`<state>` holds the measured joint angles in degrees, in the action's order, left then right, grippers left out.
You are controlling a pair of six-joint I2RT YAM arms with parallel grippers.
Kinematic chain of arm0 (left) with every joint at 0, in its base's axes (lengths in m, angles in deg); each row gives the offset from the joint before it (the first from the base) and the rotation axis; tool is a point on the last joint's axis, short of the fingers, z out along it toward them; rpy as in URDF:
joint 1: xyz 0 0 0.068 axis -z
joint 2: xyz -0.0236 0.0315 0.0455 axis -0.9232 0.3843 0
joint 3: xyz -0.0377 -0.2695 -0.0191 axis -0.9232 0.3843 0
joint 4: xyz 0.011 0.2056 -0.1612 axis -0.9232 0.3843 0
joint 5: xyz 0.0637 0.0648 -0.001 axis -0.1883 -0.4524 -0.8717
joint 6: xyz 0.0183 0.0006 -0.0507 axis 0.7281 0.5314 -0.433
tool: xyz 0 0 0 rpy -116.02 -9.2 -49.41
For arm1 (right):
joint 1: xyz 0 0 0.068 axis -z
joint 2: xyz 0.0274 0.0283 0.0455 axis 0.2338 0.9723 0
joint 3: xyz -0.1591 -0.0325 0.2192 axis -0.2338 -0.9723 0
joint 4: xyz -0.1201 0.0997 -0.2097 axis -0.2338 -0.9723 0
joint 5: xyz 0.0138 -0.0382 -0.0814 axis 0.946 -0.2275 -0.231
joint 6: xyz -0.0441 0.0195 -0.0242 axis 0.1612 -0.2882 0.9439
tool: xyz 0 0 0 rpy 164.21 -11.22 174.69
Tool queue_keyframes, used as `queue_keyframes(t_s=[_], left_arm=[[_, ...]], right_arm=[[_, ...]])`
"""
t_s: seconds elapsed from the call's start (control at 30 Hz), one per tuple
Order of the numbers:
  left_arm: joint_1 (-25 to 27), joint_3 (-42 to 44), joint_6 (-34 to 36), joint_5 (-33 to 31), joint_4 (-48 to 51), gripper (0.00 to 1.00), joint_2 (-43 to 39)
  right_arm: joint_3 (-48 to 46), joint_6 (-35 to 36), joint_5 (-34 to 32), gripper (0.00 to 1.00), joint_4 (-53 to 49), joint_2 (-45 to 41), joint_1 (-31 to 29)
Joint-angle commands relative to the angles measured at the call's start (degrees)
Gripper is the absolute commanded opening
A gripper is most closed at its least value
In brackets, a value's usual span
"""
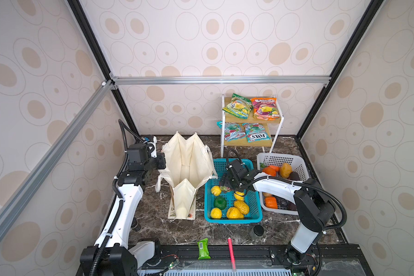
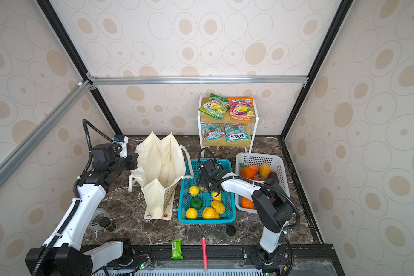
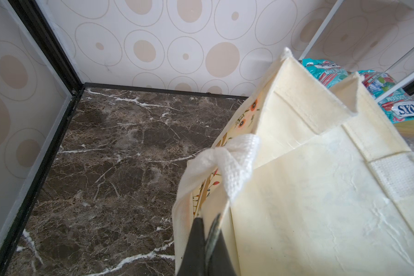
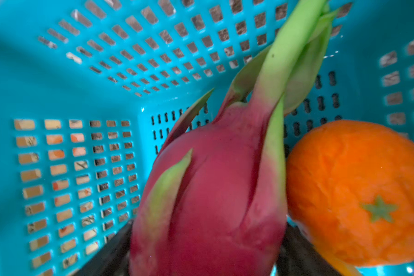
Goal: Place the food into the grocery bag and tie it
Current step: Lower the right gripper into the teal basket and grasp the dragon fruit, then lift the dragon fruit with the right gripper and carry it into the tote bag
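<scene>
Barely begun: the grocery bag (image 1: pixel 187 167), left of centre, looks empty, left gripper (image 3: pixel 207 222) clenched on its rim, right gripper (image 1: pixel 225 186) straddling the dragon fruit (image 4: pixel 213 179) in the central blue basket (image 1: pixel 233 219), though I can't tell if it grips.

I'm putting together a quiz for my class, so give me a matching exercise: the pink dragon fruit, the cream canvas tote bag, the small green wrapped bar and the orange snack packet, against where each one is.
Things:
1. pink dragon fruit
2. cream canvas tote bag
3. small green wrapped bar
4. orange snack packet

Places:
A. top shelf of the white wire rack
B. inside the blue plastic basket
C. front edge of the dark marble table
D. standing upright, rim pinched by the left gripper

Pairs: 1-B, 2-D, 3-C, 4-A.
</scene>
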<state>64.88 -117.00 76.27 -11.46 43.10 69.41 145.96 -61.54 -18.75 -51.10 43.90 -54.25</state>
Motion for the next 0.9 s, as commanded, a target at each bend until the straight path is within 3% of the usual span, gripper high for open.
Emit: queue_keyframes(t_s=[0.0,0.27,0.63,0.87], left_arm=[[-0.4,-0.6,0.4,1.0,-1.5,0.0,-1.8],[-0.4,-0.6,0.1,0.9,-1.2,0.0,-1.7],[-0.3,0.0,-0.7,1.4,-1.4,0.0,-1.6],[-0.3,0.3,-1.2,1.9,-1.7,0.0,-1.6]], right_arm=[[-0.7,0.1,0.0,0.74,-0.1,0.9,0.2],[-1.7,2.5,-1.5,0.64,-1.4,-3.9,-0.5],[-3.0,9.0,1.8,0.63,-5.4,-12.9,-0.6],[-2.8,12.0,0.3,0.63,-8.9,-19.6,-0.6]])
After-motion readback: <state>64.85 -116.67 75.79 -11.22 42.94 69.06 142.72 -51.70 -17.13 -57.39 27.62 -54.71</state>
